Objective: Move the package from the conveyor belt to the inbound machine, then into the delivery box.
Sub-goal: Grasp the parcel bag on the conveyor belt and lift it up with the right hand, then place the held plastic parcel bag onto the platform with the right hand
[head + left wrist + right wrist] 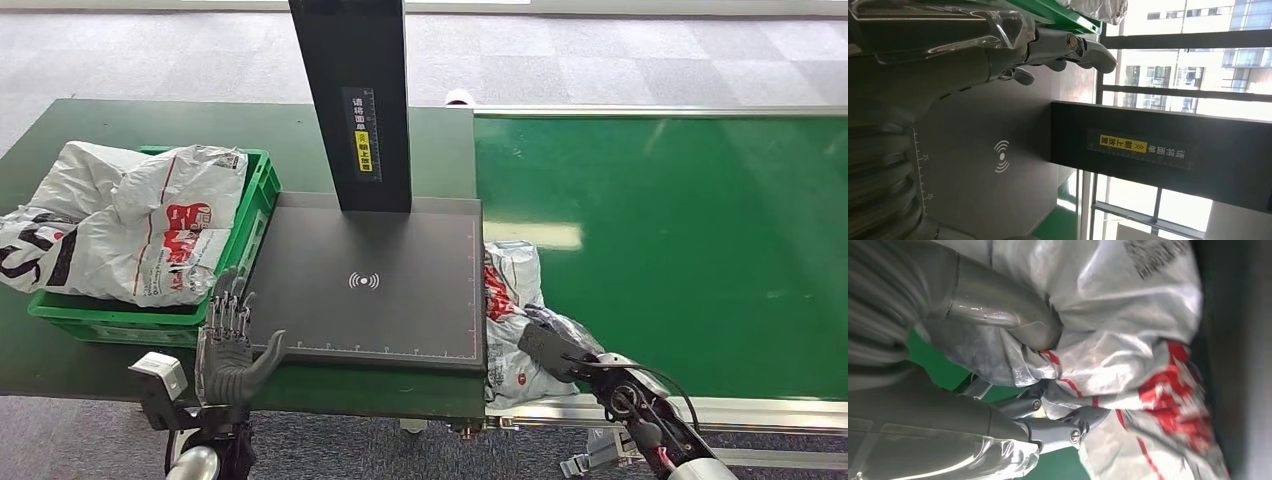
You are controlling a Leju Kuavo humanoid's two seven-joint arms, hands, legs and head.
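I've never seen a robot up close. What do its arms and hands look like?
Both arms are mostly black, with some silver parts. The left hand is dark grey with slim jointed fingers and a thick thumb. The right hand looks similar, with black cables looped along its wrist, small screws, and clear plastic film wrapped round it.

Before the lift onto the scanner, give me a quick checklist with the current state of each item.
1. Right robot hand grips the package: ok; the right wrist view shows thumb and fingers bunching the plastic.
2. Package free of the conveyor belt: not ok, it lies at the belt's edge.
3. Inbound machine platform bare: ok.
4. Left robot hand off the platform: not ok, its thumb overlaps the corner.
5. Room in the green delivery box: cannot tell, bags are heaped over it and hide how deep they go.
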